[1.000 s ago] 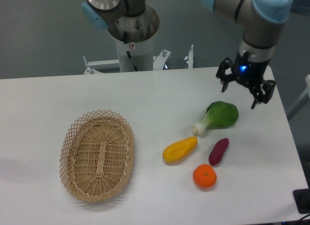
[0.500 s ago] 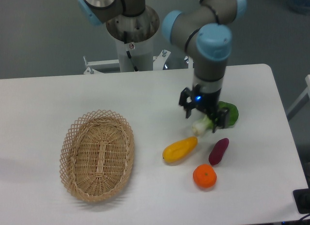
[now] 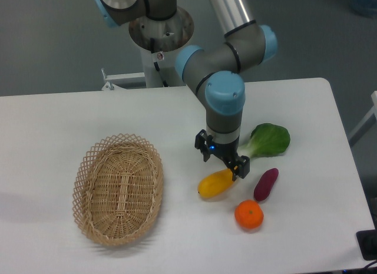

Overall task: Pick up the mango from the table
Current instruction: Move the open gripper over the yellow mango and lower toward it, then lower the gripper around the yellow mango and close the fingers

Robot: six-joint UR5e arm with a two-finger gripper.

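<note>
The mango (image 3: pixel 214 184), a smooth yellow-orange fruit, lies on the white table (image 3: pixel 53 126) right of centre. My gripper (image 3: pixel 222 162) hangs directly over the mango's upper right end, pointing down, with its fingers spread either side of that end. The jaws stand open and do not close on the fruit. The gripper hides the mango's tapered tip.
A woven wicker basket (image 3: pixel 118 189) sits at the left. A green leafy vegetable (image 3: pixel 268 140) lies just right of the gripper. A purple sweet potato (image 3: pixel 265 184) and a round orange tangerine (image 3: pixel 248 214) lie right of and below the mango.
The arm has swung from the far right edge of the table leftward and down, past the green vegetable, and now stands over the mango. The objects have not moved.
</note>
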